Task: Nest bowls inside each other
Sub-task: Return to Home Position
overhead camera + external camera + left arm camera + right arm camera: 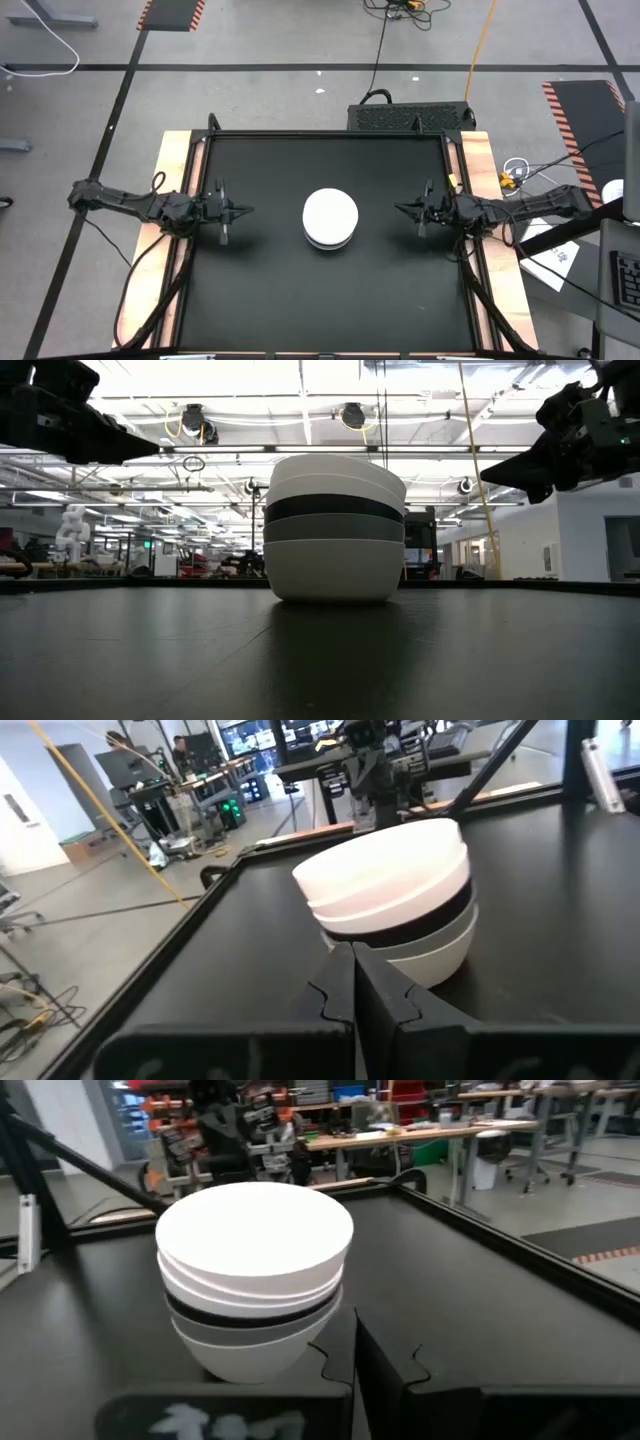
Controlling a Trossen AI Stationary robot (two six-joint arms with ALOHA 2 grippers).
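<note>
The bowls are nested in one upright stack (pixel 330 217) at the middle of the black table, its bottom white bowl (pixel 333 572) resting on the table. In the low view a grey bowl, a black bowl and two white bowls rise above it. My left gripper (pixel 248 210) hovers shut above the table, left of the stack and pointing at it; it also shows in the low view (pixel 150 452) and the left wrist view (pixel 353 948). My right gripper (pixel 398 208) hovers shut to the right of the stack, facing it (pixel 485 478) (pixel 353 1315). Neither touches the stack.
The black table top (pixel 270 290) has a raised dark frame and wooden side rails (pixel 170 160). A black box (pixel 410 117) sits just beyond the far edge. Cables and papers lie on the floor to the right. Workbenches and people show in the room behind.
</note>
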